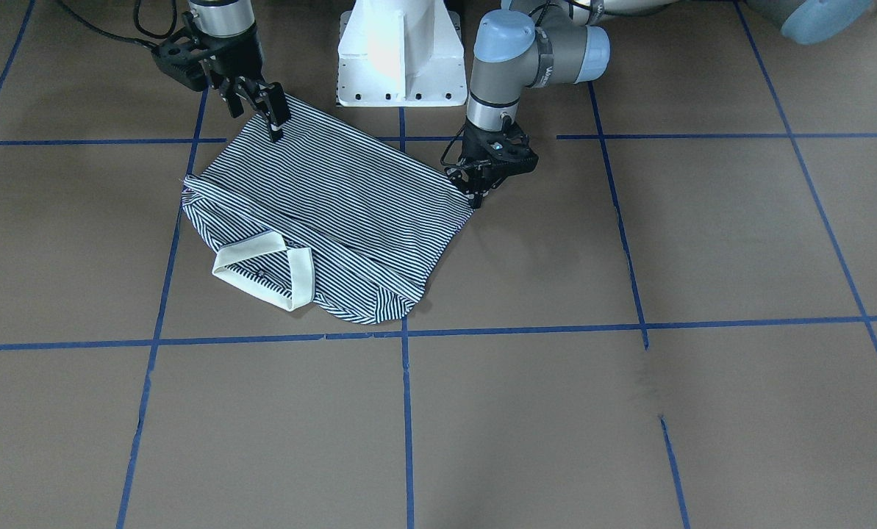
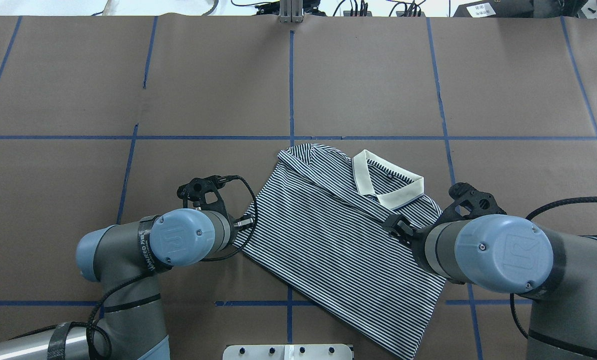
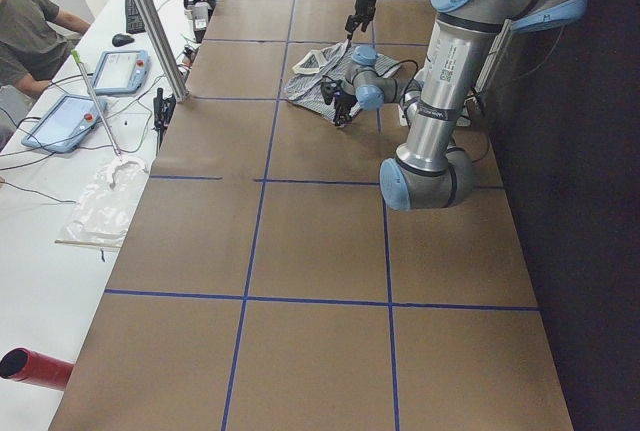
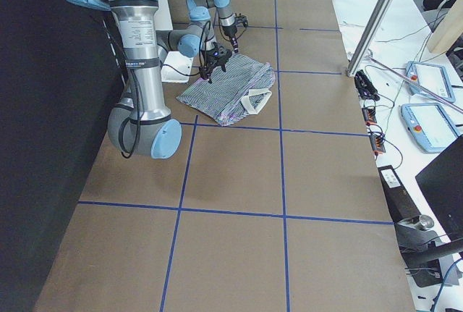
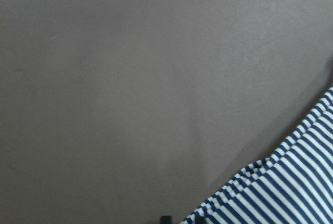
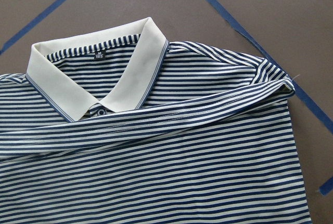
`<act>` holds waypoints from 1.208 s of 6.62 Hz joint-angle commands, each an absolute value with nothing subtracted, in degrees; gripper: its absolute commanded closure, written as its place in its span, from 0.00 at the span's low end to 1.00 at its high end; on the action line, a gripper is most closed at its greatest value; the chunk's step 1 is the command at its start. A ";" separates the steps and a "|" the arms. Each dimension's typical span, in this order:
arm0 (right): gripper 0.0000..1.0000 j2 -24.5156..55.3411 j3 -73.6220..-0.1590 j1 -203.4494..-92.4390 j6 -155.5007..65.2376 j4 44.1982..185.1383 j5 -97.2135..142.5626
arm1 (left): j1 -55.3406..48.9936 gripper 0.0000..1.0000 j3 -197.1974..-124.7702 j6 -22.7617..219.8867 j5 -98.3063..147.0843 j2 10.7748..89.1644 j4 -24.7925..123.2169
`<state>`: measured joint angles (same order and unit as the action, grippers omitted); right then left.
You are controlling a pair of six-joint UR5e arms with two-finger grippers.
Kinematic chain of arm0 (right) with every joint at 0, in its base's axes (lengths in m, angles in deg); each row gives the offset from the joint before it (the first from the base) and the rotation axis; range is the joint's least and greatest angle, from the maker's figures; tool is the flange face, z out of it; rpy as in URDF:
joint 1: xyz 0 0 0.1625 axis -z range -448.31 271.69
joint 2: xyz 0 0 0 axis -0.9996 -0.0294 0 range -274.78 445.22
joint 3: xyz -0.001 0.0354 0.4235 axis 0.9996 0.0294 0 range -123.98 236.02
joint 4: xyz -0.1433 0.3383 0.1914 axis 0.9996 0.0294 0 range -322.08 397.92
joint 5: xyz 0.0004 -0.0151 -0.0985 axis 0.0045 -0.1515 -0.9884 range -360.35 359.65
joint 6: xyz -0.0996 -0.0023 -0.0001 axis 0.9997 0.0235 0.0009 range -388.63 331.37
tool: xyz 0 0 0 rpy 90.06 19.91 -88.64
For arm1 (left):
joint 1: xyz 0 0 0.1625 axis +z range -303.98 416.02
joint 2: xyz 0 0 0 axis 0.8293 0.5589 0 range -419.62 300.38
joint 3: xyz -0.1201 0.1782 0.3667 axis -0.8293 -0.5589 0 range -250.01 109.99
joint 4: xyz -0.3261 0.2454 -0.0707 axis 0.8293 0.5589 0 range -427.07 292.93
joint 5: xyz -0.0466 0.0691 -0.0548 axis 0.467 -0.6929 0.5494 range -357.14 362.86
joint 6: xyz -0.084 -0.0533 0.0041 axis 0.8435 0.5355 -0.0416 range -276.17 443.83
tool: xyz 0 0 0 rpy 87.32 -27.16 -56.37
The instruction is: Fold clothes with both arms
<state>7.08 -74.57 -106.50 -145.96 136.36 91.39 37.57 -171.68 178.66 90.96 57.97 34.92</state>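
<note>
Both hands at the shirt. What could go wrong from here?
1. The left hand is at the very corner of the polo shirt; a pinch there may catch only one layer, or slip off.
2. The shirt lies askew to the blue tape lines, so an uneven lift might fold it crooked.
3. The folded-in flap could drag loose when the left hand pulls.

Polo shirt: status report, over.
Left end effector at hem corner, right end effector above side edge, left grip unclear, right open. Polo shirt flat, sleeve folded across. Nothing blocking.
</note>
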 commanded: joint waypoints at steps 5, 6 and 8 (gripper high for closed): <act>0.00 7.00 -74.33 -106.42 -145.96 136.36 91.32 | 30.64 1.00 -172.42 166.13 89.70 56.48 33.83; 0.00 7.00 -74.33 -106.42 -145.96 136.27 91.24 | 29.93 1.00 -171.28 164.01 86.21 56.83 34.35; 0.00 7.00 -73.62 -106.42 -145.88 136.27 90.71 | 22.49 1.00 -162.36 157.95 84.95 61.72 40.99</act>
<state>7.00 -73.92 -106.42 -145.91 136.28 90.96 26.43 -167.61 161.06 85.69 58.72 37.14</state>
